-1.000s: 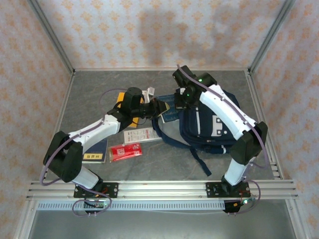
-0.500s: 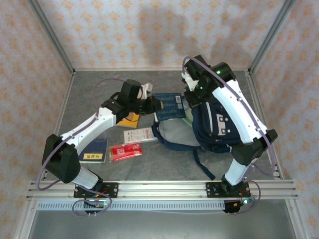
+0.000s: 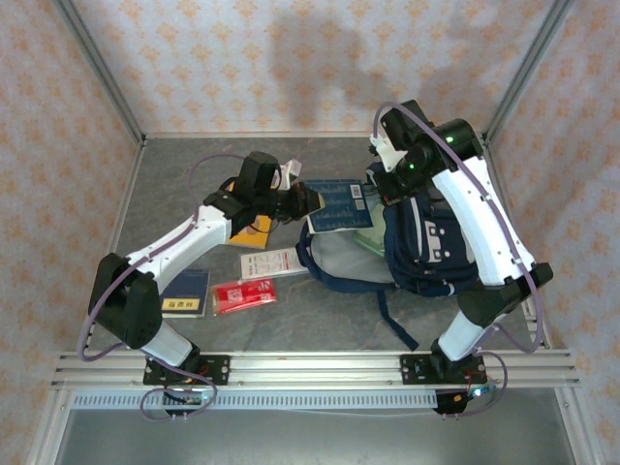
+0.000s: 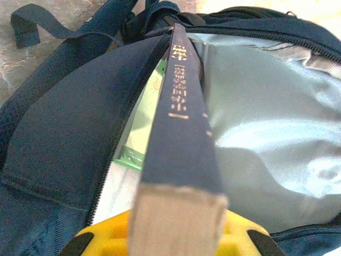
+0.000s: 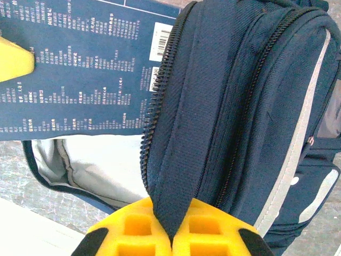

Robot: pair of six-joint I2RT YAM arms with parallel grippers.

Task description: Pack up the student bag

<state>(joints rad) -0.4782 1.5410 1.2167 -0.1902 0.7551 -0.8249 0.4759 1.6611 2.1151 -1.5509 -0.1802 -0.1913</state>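
The left gripper [image 4: 178,232] is clamped on a slim, flat dark-blue book [image 4: 181,133]. The right gripper [image 5: 171,232] pinches the bag [image 5: 213,106] by its coarse woven navy flap, beside smooth pale lining [image 5: 90,160].

Top view high at the near edge, looking down; wrist views close, sharing student bag [image 5: 213,96], blue book [image 5: 80,80]

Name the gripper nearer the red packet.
Left. The left gripper is beyond the red packet, gripping a blue book; the right gripper pinches the student bag farther right.
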